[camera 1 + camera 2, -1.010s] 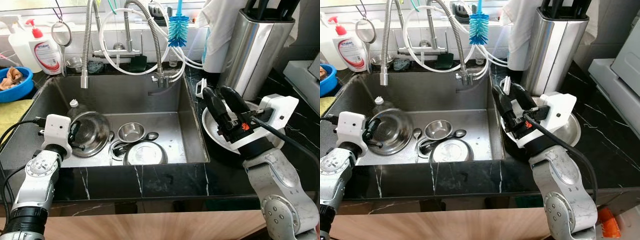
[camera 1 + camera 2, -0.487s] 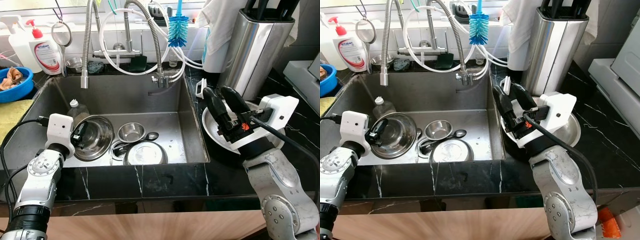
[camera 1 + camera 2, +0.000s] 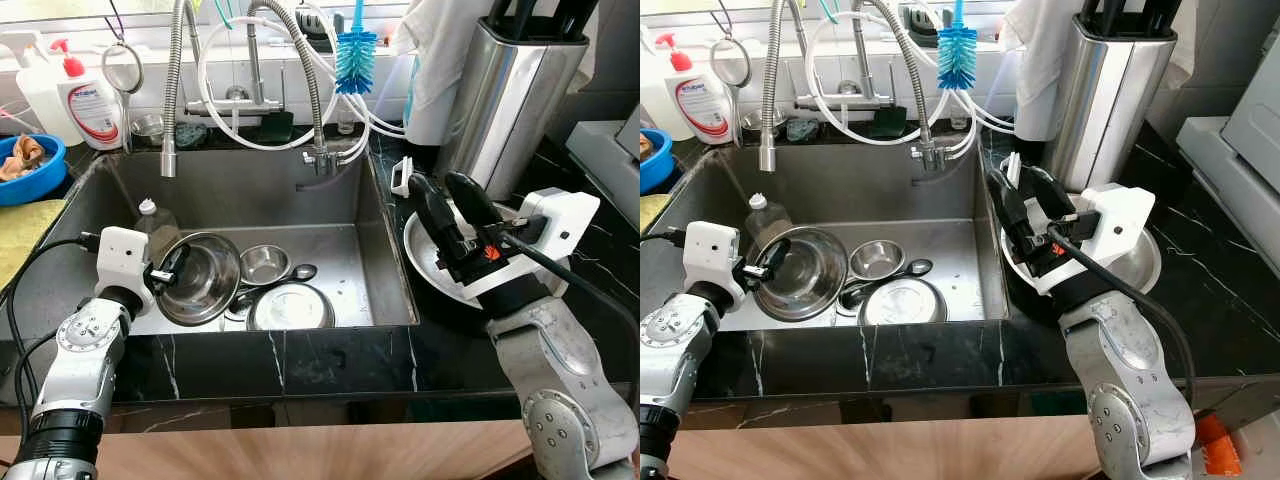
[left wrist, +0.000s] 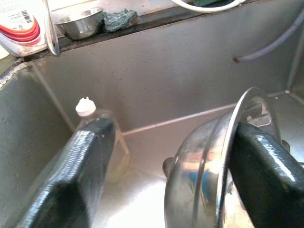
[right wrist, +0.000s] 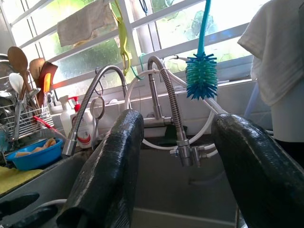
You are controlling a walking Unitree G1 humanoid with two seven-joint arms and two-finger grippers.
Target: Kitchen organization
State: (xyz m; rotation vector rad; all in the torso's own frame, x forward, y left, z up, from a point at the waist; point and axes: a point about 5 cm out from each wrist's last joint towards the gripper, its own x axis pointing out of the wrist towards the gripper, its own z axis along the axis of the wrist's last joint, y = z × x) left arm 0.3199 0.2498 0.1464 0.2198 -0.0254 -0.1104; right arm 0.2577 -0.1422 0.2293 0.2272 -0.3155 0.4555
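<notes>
My left gripper (image 3: 172, 272) is down in the steel sink (image 3: 330, 205), open. One finger (image 4: 266, 175) lies against the rim of a large steel bowl (image 3: 205, 285), which stands tilted on its edge; the other finger (image 4: 85, 161) is well apart, toward a clear plastic bottle (image 3: 150, 215). A small steel bowl (image 3: 263, 264) and a round steel plate (image 3: 290, 307) lie in the sink right of the large bowl. My right gripper (image 3: 438, 184) hangs open and empty over a white plate (image 3: 425, 262) on the black counter.
Spring faucet hoses (image 3: 175, 90) and a blue bottle brush (image 3: 356, 55) hang over the sink's back. A soap bottle (image 3: 92, 100) and a blue bowl (image 3: 25, 165) sit at the back left. A steel utensil holder (image 3: 510, 95) stands on the right.
My left gripper has moved right in the sink and the large bowl has gone with it, tipping up closer to the small bowl. The right arm has stayed put.
</notes>
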